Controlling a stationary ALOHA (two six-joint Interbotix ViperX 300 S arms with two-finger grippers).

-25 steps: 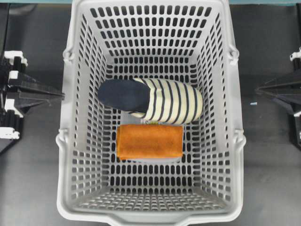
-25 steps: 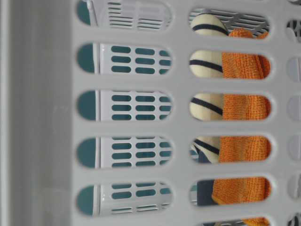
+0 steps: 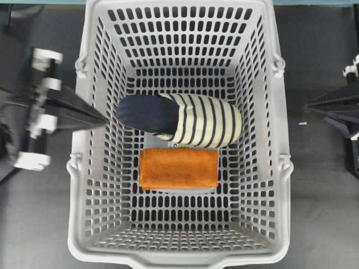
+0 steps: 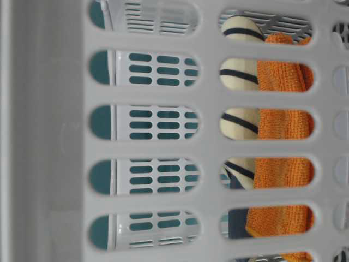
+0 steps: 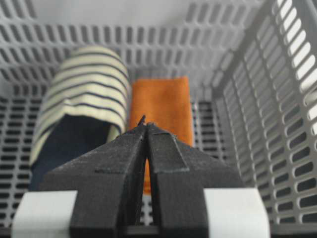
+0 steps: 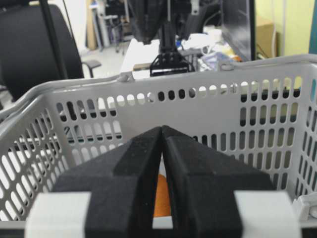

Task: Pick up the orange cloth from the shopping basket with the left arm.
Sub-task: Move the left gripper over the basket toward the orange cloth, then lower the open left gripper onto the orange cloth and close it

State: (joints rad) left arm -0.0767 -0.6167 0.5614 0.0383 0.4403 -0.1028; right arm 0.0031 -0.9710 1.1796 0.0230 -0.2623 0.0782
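The orange cloth (image 3: 178, 168) lies flat on the floor of the light-grey shopping basket (image 3: 185, 260), just in front of the striped slipper (image 3: 182, 119). My left gripper (image 3: 105, 119) is shut and empty, its tip over the basket's left wall, level with the slipper's navy end. In the left wrist view the shut tips (image 5: 146, 125) point at the cloth (image 5: 161, 104), well above it, with the slipper (image 5: 84, 99) beside it. The cloth also shows through the slots in the table-level view (image 4: 283, 125). My right gripper (image 3: 306, 106) is shut and empty outside the basket's right side; the right wrist view shows its tips (image 6: 162, 128).
The basket's high slotted walls (image 5: 267, 109) surround the cloth and slipper. The slipper lies close along the cloth's far edge. Dark tabletop (image 3: 320, 185) lies on both sides of the basket. An office chair (image 6: 34, 44) and desks stand behind the basket.
My left arm has swung right toward the basket, its tip going from outside the left rim to over the left wall. The right arm, cloth and slipper have not moved.
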